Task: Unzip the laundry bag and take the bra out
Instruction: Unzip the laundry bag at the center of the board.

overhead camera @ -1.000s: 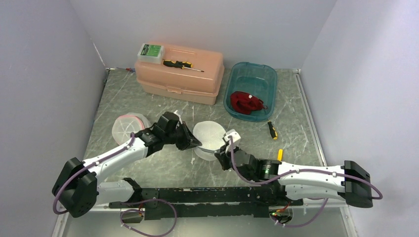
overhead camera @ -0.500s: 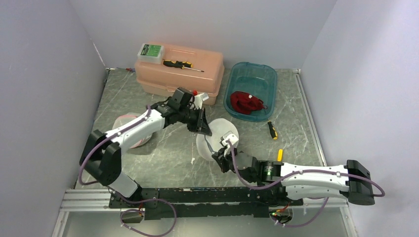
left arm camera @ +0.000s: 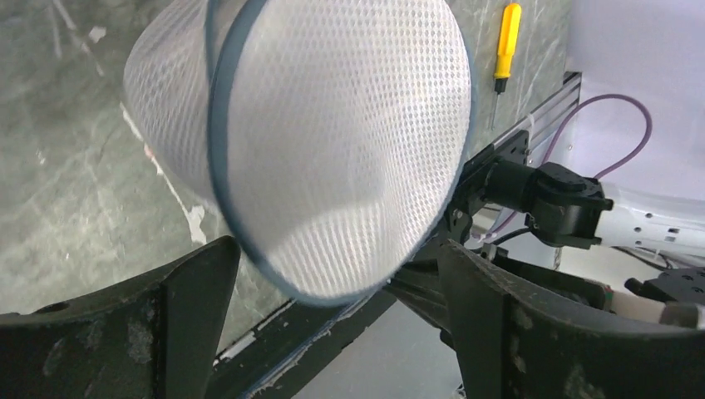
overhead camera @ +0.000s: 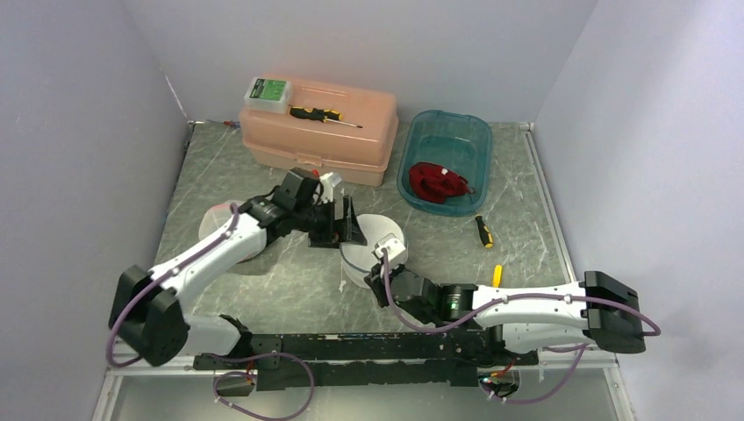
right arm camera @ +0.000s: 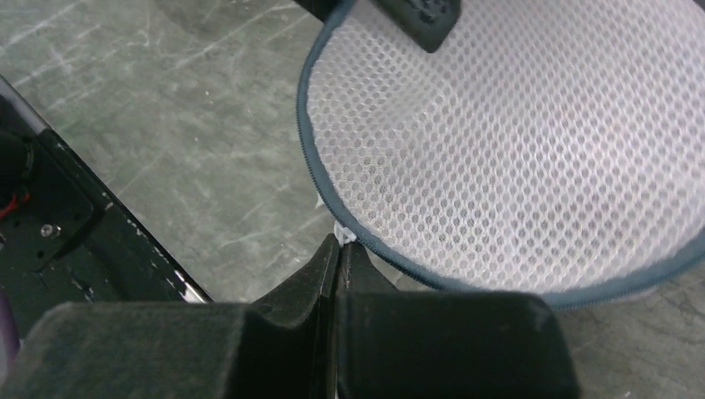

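Standing near the middle of the grey table [overhead camera: 526, 202], tilted up off its flat side, the white mesh laundry bag [overhead camera: 364, 239] has both arms at it. The right gripper [right arm camera: 341, 246] is pinched tight on the bag's blue zipper rim, with a small white tab caught at its tips. The left gripper [overhead camera: 339, 226] hangs at the bag's left edge, jaws spread wide and holding nothing, the mesh dome bulging between them. Through the mesh I cannot make out the bra. A red cloth [overhead camera: 437, 181] lies in the teal basin [overhead camera: 474, 140], well apart.
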You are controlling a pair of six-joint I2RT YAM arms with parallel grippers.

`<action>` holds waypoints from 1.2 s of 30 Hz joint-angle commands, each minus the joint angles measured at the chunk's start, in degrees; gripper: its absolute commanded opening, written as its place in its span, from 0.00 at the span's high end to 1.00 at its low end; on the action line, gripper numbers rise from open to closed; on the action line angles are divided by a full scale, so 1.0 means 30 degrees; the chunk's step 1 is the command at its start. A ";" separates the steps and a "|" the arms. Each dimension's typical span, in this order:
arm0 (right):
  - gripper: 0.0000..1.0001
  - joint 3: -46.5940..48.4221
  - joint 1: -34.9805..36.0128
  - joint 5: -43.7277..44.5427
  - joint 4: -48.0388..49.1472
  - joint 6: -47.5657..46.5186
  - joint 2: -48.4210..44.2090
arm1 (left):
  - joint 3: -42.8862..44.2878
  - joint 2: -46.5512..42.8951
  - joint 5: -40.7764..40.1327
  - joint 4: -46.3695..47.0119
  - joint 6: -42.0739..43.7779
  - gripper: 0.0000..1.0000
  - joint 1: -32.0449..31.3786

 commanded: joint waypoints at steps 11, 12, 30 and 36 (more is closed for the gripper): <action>1.00 0.2400 -0.0067 -0.1450 0.2549 -0.0902 0.2360 | -0.5537 -0.6840 -0.2212 0.0699 -0.8136 0.06 -0.0691; 1.00 0.2431 -0.0087 -0.1729 0.2681 -0.1021 0.2451 | -0.5699 -0.6847 -0.2338 0.1144 -0.8553 0.06 -0.0709; 1.00 0.1808 -0.0079 -0.1567 0.1817 -0.1009 0.1583 | -0.6097 -0.3530 -0.3004 0.5138 -1.0487 0.74 -0.0720; 1.00 0.1340 -0.0074 -0.0496 0.0629 -0.0719 0.0493 | -0.5475 -0.3198 -0.3306 0.4516 -0.9636 0.97 -0.0655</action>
